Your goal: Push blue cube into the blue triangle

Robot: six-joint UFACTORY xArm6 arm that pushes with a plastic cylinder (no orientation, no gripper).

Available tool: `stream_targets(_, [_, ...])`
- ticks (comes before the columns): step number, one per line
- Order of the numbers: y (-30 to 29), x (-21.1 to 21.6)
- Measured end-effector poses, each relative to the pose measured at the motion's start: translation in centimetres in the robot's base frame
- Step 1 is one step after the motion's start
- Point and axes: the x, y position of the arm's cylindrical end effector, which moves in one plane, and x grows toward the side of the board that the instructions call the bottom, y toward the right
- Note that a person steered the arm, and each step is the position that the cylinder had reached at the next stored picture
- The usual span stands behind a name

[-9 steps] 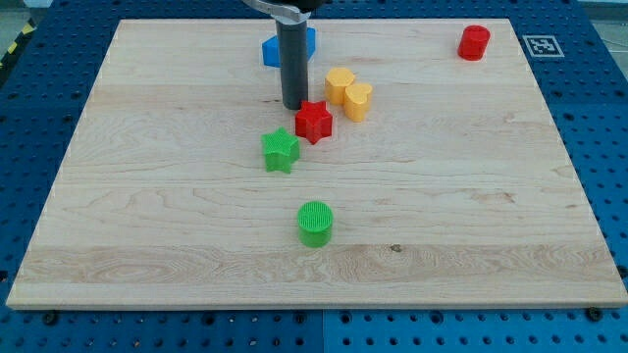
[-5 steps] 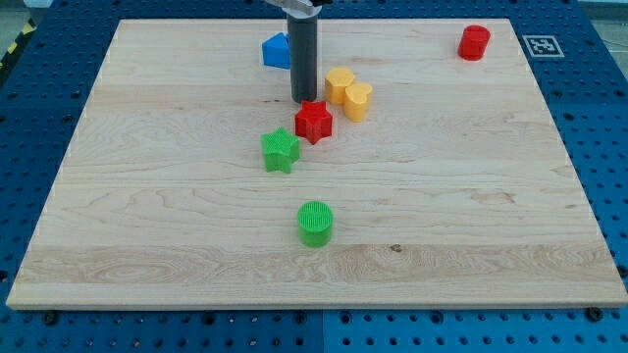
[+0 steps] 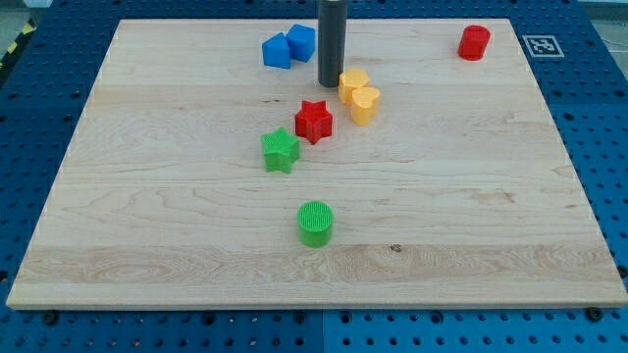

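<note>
The blue cube [image 3: 301,41] sits near the view's top, touching the blue triangle [image 3: 277,51] on its left. My tip [image 3: 331,84] stands just to the right of and below the blue cube, against the left side of the yellow hexagon block [image 3: 353,85]. The rod rises out of the view's top.
A yellow heart block [image 3: 365,104] touches the yellow hexagon. A red star [image 3: 314,122] and a green star [image 3: 281,150] lie below my tip. A green cylinder [image 3: 315,224] sits lower down. A red cylinder [image 3: 474,42] is at the top right of the wooden board [image 3: 147,245].
My tip has moved right and up, from beside the red star to the yellow blocks. The two yellow blocks have shifted slightly right. The blue cube is now uncovered.
</note>
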Motion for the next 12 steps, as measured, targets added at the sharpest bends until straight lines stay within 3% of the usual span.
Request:
stream_targets(2, [3.8,-4.1])
stream_targets(4, [4.0,-8.9])
stream_targets(10, [-7.1,-7.1])
stream_targets(12, [-4.0,-7.1])
